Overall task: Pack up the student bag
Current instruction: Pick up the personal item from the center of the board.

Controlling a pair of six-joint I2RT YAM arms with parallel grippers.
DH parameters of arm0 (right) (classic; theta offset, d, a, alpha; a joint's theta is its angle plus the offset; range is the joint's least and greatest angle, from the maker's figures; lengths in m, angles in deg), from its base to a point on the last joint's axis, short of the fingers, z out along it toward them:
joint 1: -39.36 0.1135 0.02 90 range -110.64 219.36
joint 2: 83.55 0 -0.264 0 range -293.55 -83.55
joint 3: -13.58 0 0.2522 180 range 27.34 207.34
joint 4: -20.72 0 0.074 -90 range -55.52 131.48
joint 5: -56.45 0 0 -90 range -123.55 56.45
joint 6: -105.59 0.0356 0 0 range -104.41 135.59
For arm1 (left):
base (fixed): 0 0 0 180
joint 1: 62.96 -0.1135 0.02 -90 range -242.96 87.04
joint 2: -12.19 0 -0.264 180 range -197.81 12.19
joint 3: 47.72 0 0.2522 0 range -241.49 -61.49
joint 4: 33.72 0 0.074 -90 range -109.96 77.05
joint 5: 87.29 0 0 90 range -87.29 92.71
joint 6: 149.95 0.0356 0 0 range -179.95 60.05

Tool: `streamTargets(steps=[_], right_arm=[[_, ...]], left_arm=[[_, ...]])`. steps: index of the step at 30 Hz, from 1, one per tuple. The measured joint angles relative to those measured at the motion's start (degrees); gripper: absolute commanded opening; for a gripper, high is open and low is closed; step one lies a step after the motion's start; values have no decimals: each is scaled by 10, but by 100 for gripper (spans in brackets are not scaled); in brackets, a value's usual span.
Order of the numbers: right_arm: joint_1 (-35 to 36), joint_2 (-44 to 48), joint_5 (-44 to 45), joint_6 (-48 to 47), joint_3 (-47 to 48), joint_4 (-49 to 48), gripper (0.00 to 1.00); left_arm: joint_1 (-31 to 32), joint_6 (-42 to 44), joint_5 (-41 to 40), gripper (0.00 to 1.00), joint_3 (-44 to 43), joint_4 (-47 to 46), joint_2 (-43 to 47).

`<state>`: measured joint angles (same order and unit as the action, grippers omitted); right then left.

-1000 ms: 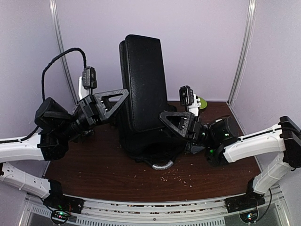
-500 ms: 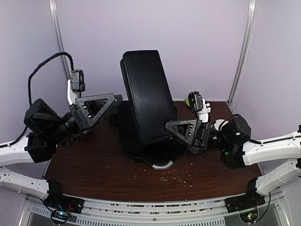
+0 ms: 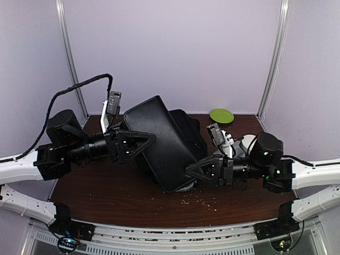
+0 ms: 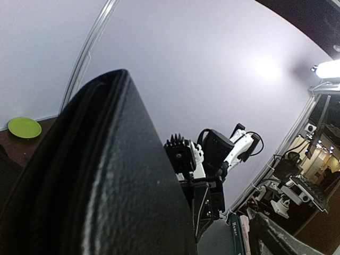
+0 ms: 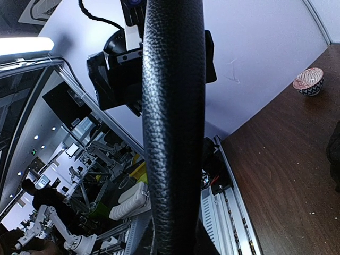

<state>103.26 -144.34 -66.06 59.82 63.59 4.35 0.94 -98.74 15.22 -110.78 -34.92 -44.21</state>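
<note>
Tipped lower, flat pebble-grained black slab leans over soft student bag.

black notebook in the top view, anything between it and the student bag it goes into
Nothing visible. The black notebook, clamped by the right fingers, hangs tilted over the student bag. The bag's opening is hidden behind it.

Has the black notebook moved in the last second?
Yes. The black notebook tipped leftward; its top dropped from high against the back wall.
</note>
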Motion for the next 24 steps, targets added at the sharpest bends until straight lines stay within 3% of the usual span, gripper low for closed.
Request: streamTargets(steps=[2,11,12,15,17,20,24], right_arm=[[0,0,1,-8,-2,14,0],[7,14,0,-50,-1,28,0],[7,16,3,-56,-1,30,5],[8,17,6,-66,-1,32,47],[8,23,14,-60,-1,39,62],[9,39,37,-53,-2,38,72],[10,90,79,-53,-15,38,74]], left_arm=[[0,-4,8,85,6,-3,-4],[-1,-20,8,9,21,-40,1],[-1,-24,8,1,21,-42,1],[-1,-34,6,0,21,-50,-2],[-1,-33,7,0,21,-57,-7],[-1,-30,6,0,21,-68,-23],[-1,-16,19,0,16,-66,-36]])
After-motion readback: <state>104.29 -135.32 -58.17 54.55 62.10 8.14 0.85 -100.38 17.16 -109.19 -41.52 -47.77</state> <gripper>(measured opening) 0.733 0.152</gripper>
